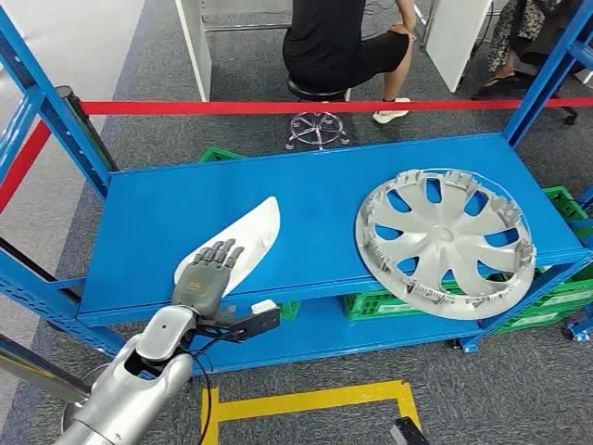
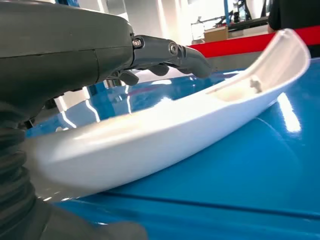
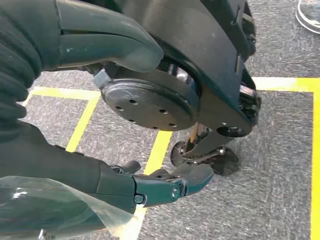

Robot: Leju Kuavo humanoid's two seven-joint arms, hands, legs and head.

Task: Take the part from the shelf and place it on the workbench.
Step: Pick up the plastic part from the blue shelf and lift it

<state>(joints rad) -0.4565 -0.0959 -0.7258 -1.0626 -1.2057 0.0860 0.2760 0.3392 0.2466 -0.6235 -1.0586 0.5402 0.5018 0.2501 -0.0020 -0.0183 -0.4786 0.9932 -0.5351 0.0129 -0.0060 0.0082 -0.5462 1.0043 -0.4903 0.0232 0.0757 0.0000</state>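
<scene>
Left hand (image 1: 208,270) lies flat, fingers spread, over white part (image 1: 253,232) on shelf (image 1: 321,185); holds nothing. Advice: curl fingers under near edge, lift level.

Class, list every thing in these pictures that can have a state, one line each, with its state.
white part: lying on the blue shelf, concave side up, near the front edge.
left hand: fingers spread over the part's near end; grip not confirmed.
right hand: hanging above the floor, holding nothing, fingers apart.
hubcap: lying flat on the shelf, untouched.
blue shelf: bearing both things.
</scene>
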